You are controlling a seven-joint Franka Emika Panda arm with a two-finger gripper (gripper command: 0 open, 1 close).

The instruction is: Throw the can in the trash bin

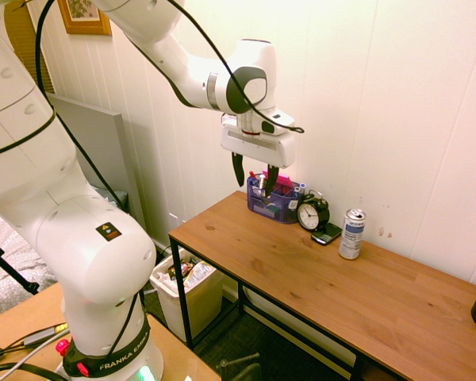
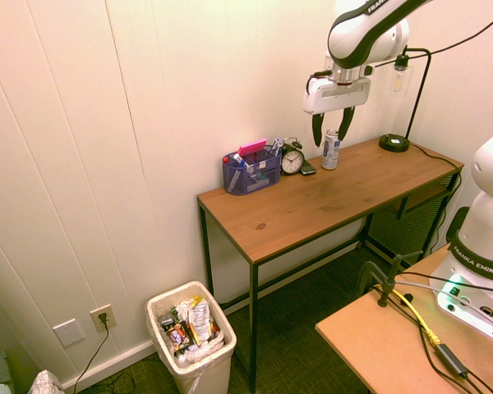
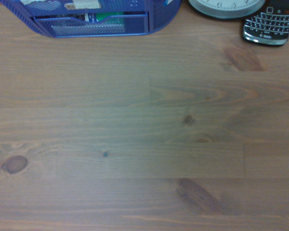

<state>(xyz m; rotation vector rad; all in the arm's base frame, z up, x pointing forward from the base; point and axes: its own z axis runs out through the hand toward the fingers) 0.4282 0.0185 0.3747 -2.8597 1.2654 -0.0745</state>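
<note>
Closest to the camera was the arm's big white base, and past it the wooden desk (image 1: 317,278) ran along the wall. The gripper (image 1: 252,173) hung well above the desk's left end, fingers spread and holding nothing, roughly over the blue organizer (image 1: 274,198). So this looked like the very start: the approach to the can hadn't really happened yet.

The can (image 1: 351,234) stood upright near the far edge of the desk, close to the wall, just right of the black alarm clock (image 1: 312,213) and a phone (image 1: 326,233) lying flat. It wasn't touching either as far as I could tell, but the gap on the clock side looked tight.

Next move, I'd guess: shift right, drop down around the can, close on it. Coming in from the open right side or from above seemed safest, since the clock and phone crowd the left.

The trash bin (image 1: 184,294) sat on the floor off the desk's left end, already pretty full of wrappers. Plenty of clear desk in front for carrying the can across, then out past the left edge to drop it.
</note>
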